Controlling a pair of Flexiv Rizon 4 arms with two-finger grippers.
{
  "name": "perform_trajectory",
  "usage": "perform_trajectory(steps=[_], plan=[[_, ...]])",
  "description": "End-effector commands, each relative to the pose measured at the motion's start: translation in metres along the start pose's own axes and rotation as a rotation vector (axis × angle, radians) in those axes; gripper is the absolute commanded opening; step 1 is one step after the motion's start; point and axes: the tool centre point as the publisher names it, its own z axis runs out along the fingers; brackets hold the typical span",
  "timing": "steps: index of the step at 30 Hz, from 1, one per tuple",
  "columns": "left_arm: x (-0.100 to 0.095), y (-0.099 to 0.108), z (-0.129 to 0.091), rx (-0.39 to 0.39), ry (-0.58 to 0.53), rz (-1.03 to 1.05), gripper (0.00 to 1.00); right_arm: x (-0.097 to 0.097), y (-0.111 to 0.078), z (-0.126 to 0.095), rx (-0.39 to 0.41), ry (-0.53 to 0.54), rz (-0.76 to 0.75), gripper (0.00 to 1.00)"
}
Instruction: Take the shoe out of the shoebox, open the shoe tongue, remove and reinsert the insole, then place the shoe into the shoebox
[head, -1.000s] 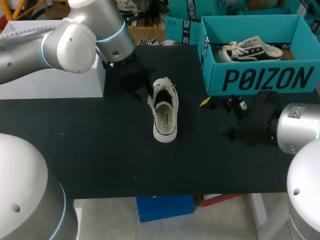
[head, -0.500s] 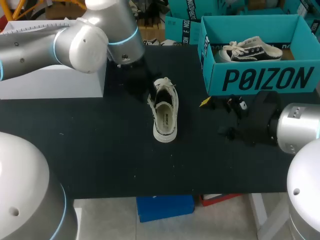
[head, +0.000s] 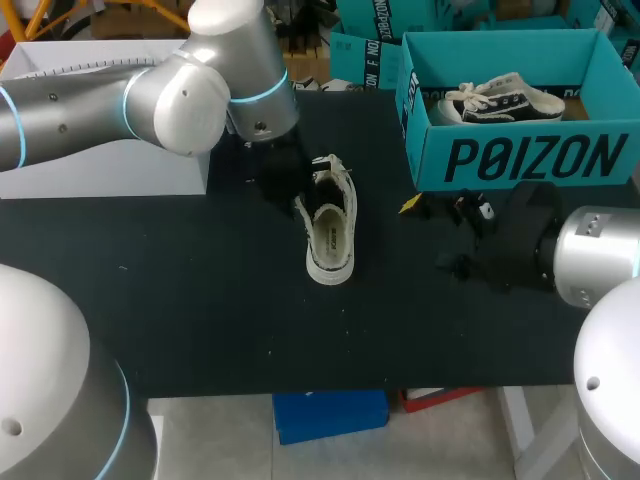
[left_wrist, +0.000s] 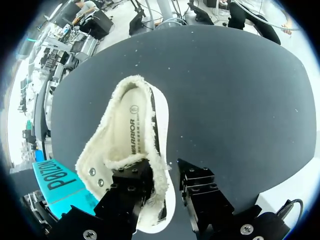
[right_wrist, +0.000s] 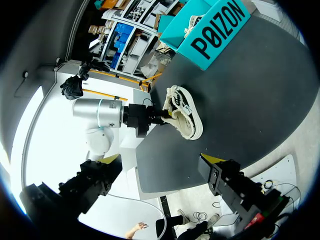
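While the shoe (head: 330, 232) lies on the dark tabletop (head: 200, 300), left of the teal shoebox (head: 520, 160), the left claw (left_wrist: 165, 173) sits at its far, laced end. The left wrist view shows this plainly. One finger (left_wrist: 131, 182) rests on the fleecy opening beside the eyelets. The other stands just outside the sole with a sliver of tabletop showing between, so the claw is parted and grips nothing. From overhead, the arm's dark wrist hides those fingers. That view does show a second shoe (head: 500, 100) lying in the shoebox at the far right. The right claw (right_wrist: 162, 167) hangs just in front of the shoebox's near wall, well apart from the shoe, its yellow-tipped fingers spread wide.
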Motion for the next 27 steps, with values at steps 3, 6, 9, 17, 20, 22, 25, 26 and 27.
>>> perform_trajectory(steps=[3, 6, 9, 17, 20, 22, 25, 26, 27], plan=[[-0.005, 0.007, 0.012, 0.008, 0.025, 0.004, 0.32, -0.007, 0.001, -0.004, 0.074, 0.015, 0.013, 1.0], [-0.005, 0.008, 0.015, 0.01, 0.027, 0.003, 0.32, -0.007, 0.001, -0.004, 0.074, 0.015, 0.013, 1.0], [-0.004, 0.009, 0.018, 0.009, 0.037, 0.008, 0.31, -0.007, 0.001, -0.004, 0.074, 0.015, 0.013, 1.0], [-0.003, 0.01, 0.023, 0.006, 0.045, 0.012, 0.01, -0.007, 0.001, -0.004, 0.074, 0.015, 0.013, 1.0], [-0.004, 0.011, 0.022, 0.0, 0.047, 0.018, 0.0, -0.007, 0.001, -0.004, 0.074, 0.015, 0.013, 1.0], [-0.004, 0.011, 0.022, -0.002, 0.048, 0.021, 0.0, -0.007, 0.001, -0.004, 0.074, 0.015, 0.013, 1.0], [-0.004, 0.011, 0.021, -0.004, 0.052, 0.032, 0.0, -0.007, 0.001, -0.004, 0.074, 0.015, 0.013, 1.0], [-0.004, 0.01, 0.021, -0.005, 0.052, 0.033, 0.0, -0.007, 0.001, -0.004, 0.074, 0.015, 0.013, 1.0], [-0.004, 0.01, 0.021, -0.005, 0.052, 0.033, 0.0, -0.007, 0.001, -0.004, 0.074, 0.015, 0.013, 1.0]])
